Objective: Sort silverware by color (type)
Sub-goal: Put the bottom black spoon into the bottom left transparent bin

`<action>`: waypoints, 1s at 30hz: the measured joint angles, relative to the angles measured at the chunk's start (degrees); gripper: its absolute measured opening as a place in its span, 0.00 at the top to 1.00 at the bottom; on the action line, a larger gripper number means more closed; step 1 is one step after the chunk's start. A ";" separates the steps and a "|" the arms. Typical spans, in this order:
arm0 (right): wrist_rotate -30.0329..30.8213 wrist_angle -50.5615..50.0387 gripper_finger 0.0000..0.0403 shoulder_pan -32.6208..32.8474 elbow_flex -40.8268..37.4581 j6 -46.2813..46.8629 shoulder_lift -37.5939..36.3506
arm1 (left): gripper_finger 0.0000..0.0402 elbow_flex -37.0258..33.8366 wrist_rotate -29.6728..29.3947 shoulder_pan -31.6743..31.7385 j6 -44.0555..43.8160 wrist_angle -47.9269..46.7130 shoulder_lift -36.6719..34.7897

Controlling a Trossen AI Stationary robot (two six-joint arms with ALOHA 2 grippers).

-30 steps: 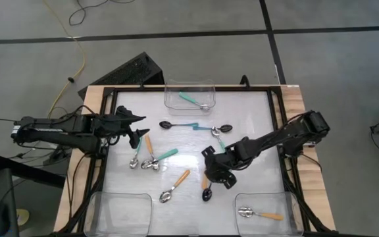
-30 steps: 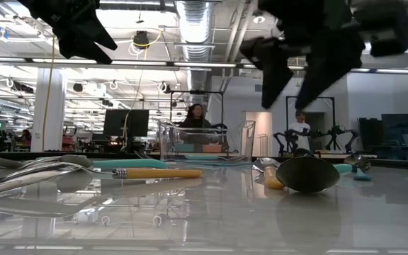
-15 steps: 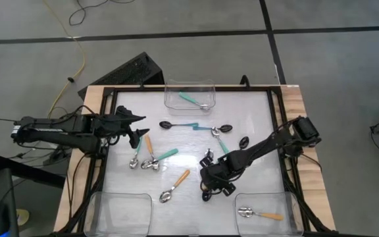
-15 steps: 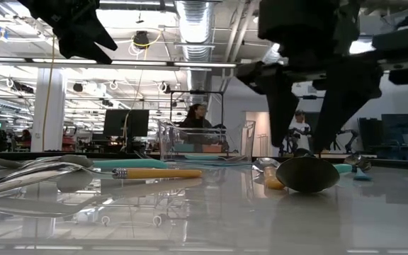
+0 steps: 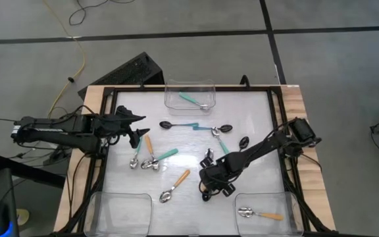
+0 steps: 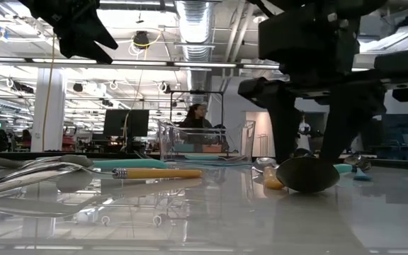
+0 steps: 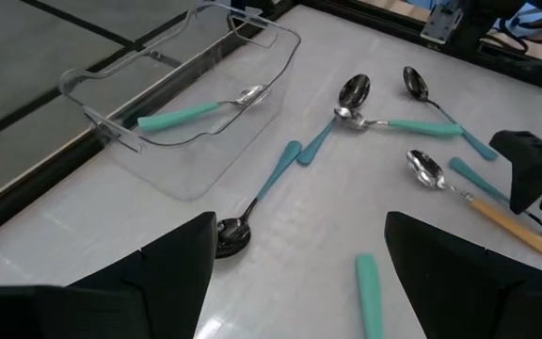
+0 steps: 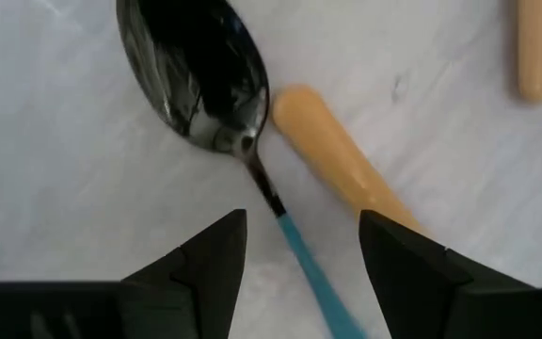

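Lying flat on the counter (image 5: 189, 141), a black-bowled teal-handled spoon (image 8: 216, 113) sits directly beneath the right claw (image 8: 301, 252), whose released fingers straddle its neck for pickup; the left claw (image 5: 135, 137) waits released, well apart.
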 joint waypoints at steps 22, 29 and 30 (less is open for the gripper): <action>-0.96 -2.29 0.60 -0.05 0.11 2.12 2.58 | 0.27 0.00 -0.20 0.00 0.12 0.03 -0.02; -0.96 -3.00 0.78 -0.91 0.09 4.71 2.62 | 0.27 0.00 -0.36 0.00 1.53 0.17 -0.02; -0.92 -3.02 0.80 -1.02 0.09 4.73 2.62 | 0.27 0.00 -0.36 0.00 1.53 0.18 -0.02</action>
